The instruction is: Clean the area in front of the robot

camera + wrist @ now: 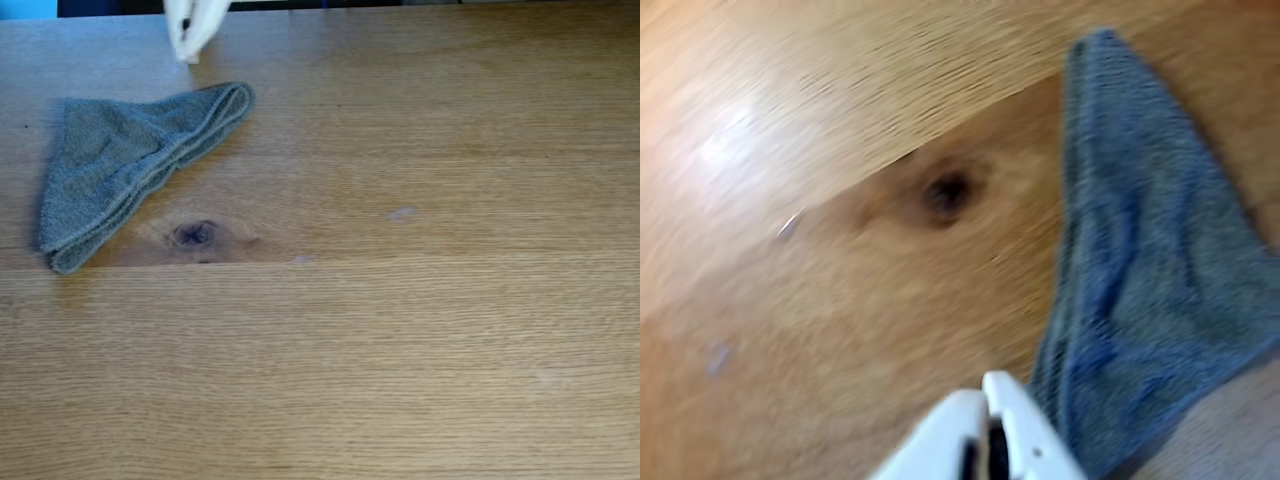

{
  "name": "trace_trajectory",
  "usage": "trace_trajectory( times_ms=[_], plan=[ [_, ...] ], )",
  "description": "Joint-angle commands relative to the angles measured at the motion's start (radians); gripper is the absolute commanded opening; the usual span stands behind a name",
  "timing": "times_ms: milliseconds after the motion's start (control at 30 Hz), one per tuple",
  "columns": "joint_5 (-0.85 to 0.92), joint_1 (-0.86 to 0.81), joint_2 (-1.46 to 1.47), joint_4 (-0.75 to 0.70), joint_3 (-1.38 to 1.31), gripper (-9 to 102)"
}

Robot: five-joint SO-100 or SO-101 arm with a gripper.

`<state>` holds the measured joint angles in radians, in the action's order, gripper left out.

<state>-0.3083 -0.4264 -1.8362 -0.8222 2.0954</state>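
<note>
Your white plastic claw [987, 392], tips together and empty, hovers beside the folded grey terry cloth [1150, 270], seemingly lining up a grab to wipe the pale smudges [402, 213] off the oak surface [400, 340].

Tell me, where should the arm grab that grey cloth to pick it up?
Probably the rolled, folded corner of the cloth nearest the tool in the fixed view. There the layers stack into a raised ridge, thicker than the flat middle, so fingers can pinch it. Come straight down from above, since the cloth lies flat on the table.
</note>
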Motion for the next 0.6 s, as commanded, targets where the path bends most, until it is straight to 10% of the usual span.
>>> trace_trajectory(
  times_ms=[0, 567],
  plan=[
    [0.008, -0.120, 0.120, 0.003, -0.206, 16],
    [0.245, -0.385, 0.624, 0.253, -0.229, 31]
  ],
)
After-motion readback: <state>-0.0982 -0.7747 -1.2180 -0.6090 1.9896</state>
